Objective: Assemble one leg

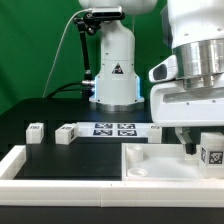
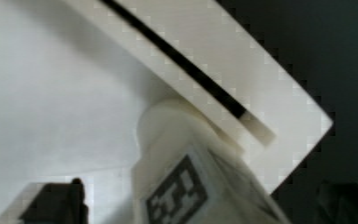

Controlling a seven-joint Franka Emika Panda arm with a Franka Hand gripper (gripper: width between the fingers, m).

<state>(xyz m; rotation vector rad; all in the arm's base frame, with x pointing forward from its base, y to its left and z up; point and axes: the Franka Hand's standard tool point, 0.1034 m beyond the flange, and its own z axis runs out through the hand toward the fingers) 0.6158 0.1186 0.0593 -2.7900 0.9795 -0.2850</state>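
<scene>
1. In the exterior view, the Panda arm's gripper reaches down at the exterior view's right, its dark fingertips low over the large white square part with the raised rim.
2. A leg with a black-and-white tag on its face stands between the gripper's open fingers, at the edge of the frame (whether a finger touches it cannot be told).
3. The gripper is spread, not pinching the leg.
4. In the wrist view, the leg fills the lower middle, a rounded white body with a tag on its near face, standing against the pale surface of the square part; a dark finger shows beside it.
5. Two more small white legs lie on the black table: one toward the exterior view's left, another near it.
6. The marker board lies flat behind them, in front of the arm's base.
</scene>
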